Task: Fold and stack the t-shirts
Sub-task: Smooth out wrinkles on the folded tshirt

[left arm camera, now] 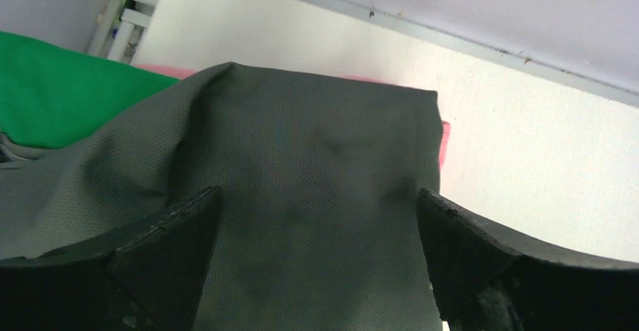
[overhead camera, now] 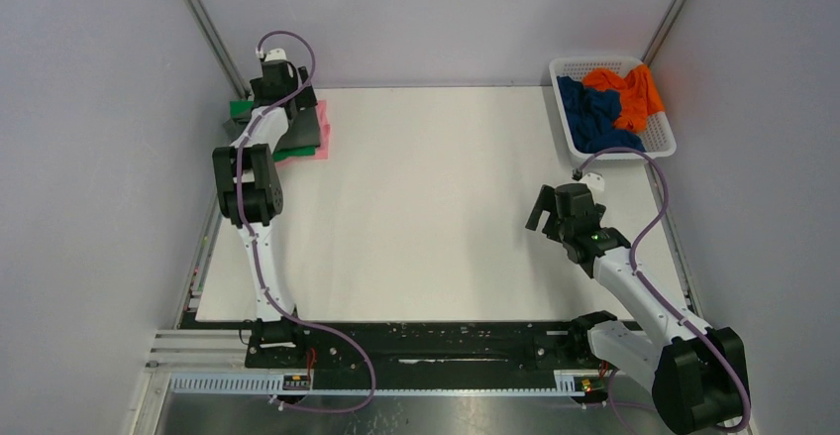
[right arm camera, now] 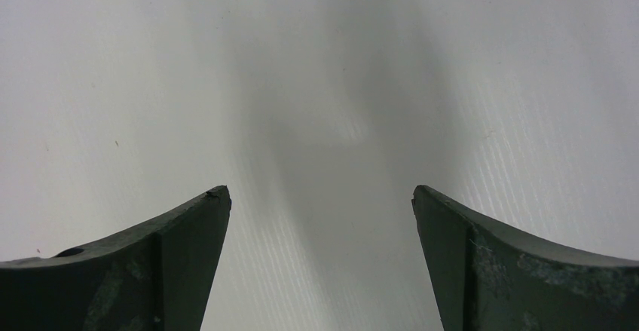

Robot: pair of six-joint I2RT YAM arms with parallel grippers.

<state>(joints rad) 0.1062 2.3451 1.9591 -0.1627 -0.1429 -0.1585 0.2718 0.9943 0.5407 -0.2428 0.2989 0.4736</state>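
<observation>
- My left gripper (left arm camera: pixel 318 195) hangs over the dark grey t-shirt (left arm camera: pixel 301 142), jaws wide apart, gripping nothing.
- That shirt tops the stack at the table's (overhead camera: pixel 436 207) far-left corner, over the green t-shirt (left arm camera: pixel 53 90) and pink t-shirt (overhead camera: pixel 324 126).
- My right gripper (right arm camera: pixel 320 191) is also wide open and empty, above the table surface.
- The orange t-shirt (overhead camera: pixel 634 93) and navy blue t-shirt (overhead camera: pixel 589 113) lie crumpled in the white basket (overhead camera: pixel 594 60).
- I judge them light, limp cloth (prone to bunching); I'd pinch a hem or shoulder edge.
</observation>
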